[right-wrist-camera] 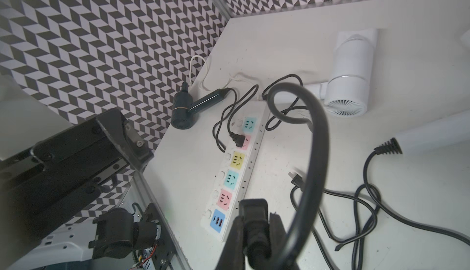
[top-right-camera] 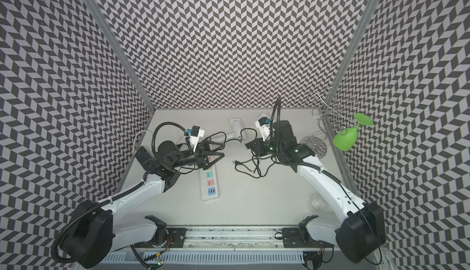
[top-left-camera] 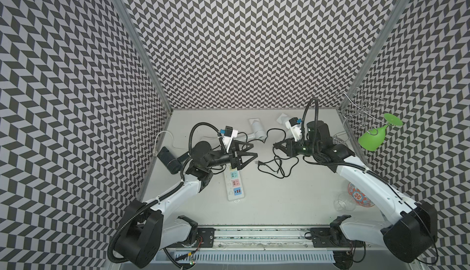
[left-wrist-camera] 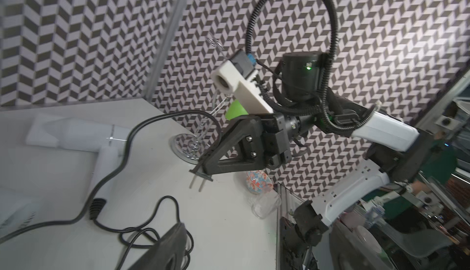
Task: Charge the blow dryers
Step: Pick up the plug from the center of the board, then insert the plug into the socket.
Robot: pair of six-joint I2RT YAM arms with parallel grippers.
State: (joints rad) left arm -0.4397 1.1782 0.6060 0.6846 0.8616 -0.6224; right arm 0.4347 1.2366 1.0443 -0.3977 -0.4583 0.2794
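In both top views my left gripper (top-left-camera: 254, 151) (top-right-camera: 223, 149) hangs open and empty over the far end of the power strip (top-left-camera: 235, 187). My right gripper (top-left-camera: 275, 145) (left-wrist-camera: 203, 173) is shut on a black plug (right-wrist-camera: 254, 214), prongs pointing down, above the table. The dark blow dryer (right-wrist-camera: 183, 113) lies by the left wall, its plug (right-wrist-camera: 238, 139) in a pink socket of the strip (right-wrist-camera: 250, 154). One white blow dryer (top-left-camera: 256, 130) (right-wrist-camera: 348, 78) lies at the back. Another white dryer (top-left-camera: 281, 119) is mostly hidden behind my right wrist. A loose plug (top-left-camera: 260, 163) lies between the grippers.
Tangled black cords (top-left-camera: 277, 167) sprawl right of the strip. A wire rack (top-left-camera: 356, 108) at the back right holds a green goblet (top-left-camera: 373, 139). A patterned bowl (top-left-camera: 362, 196) and a clear glass (top-left-camera: 343, 202) sit under my right arm. A white cable (top-left-camera: 162, 139) runs along the left wall.
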